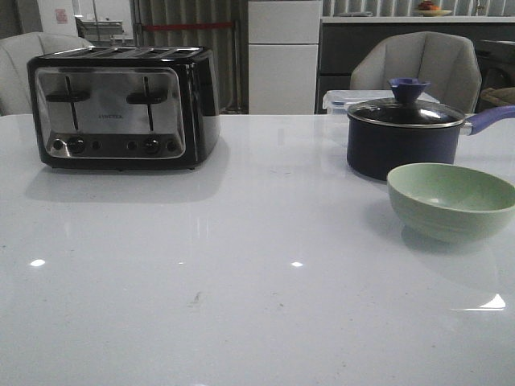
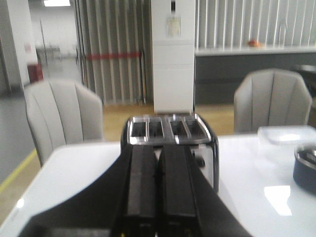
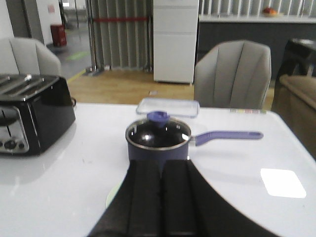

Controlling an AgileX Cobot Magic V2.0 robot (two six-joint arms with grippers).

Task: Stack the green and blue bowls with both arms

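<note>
The pale green bowl (image 1: pixel 451 199) stands upright and empty at the right of the white table, in front of the saucepan. In the right wrist view only a sliver of its rim (image 3: pixel 112 196) shows beside my right gripper (image 3: pixel 161 165), which is shut and empty above it. My left gripper (image 2: pixel 157 150) is shut and empty, raised over the table and facing the toaster. The blue bowl is out of view. Neither gripper shows in the front view.
A black and chrome toaster (image 1: pixel 122 107) stands at the back left. A dark navy saucepan (image 1: pixel 402 133) with a lid and a purple handle stands behind the green bowl. A clear lidded box (image 3: pixel 168 107) lies behind the pan. Grey chairs stand past the table's far edge.
</note>
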